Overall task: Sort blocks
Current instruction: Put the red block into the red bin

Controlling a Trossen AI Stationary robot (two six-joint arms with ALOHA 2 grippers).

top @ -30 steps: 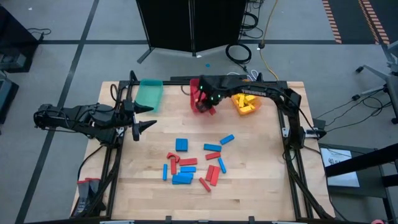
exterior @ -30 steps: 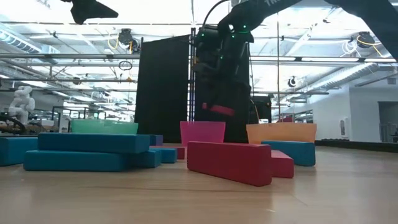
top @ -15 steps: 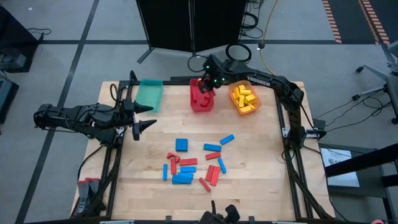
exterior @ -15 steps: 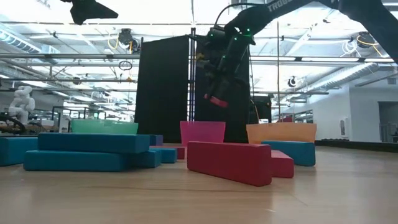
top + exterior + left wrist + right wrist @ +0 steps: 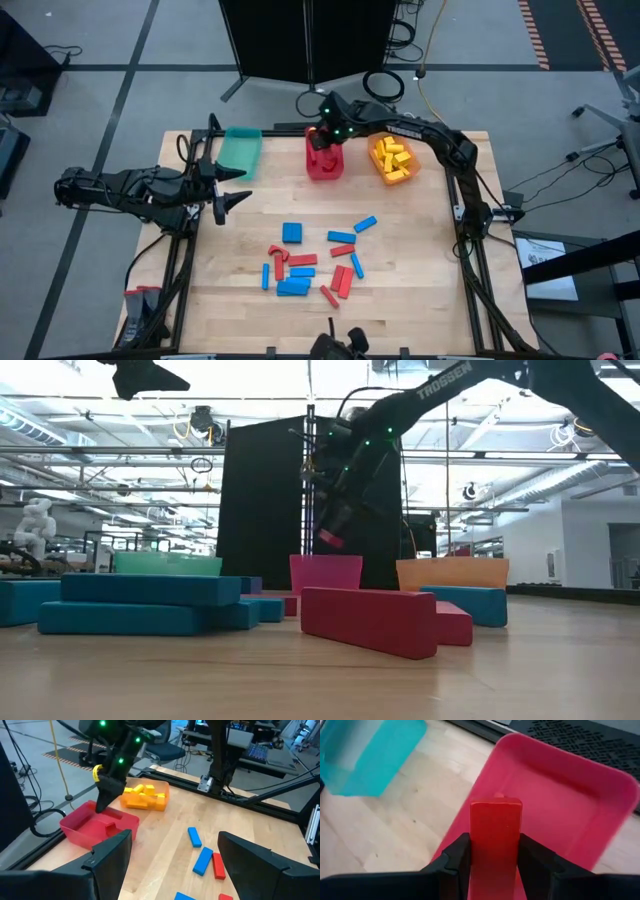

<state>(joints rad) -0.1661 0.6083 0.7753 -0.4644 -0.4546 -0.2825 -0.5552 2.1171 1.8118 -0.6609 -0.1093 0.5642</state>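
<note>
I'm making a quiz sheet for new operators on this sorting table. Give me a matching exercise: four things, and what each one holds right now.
Things:
1. right gripper
2. left gripper
3. orange bin
4. teal bin

States:
A. yellow blocks inside
B. nothing visible inside
C. shut on a red block, above the red bin
D. open, holding nothing

Pairs: 1-C, 2-D, 3-A, 4-B

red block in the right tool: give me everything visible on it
The red block is a plain, solid-red rectangular bar with a smooth, matte face, no markings. The right tool is shut on it, one dark finger against each long side, its free end sticking out past the fingertips. It hangs above the red bin, not touching it. The low view shows it held clear above the rim.
</note>
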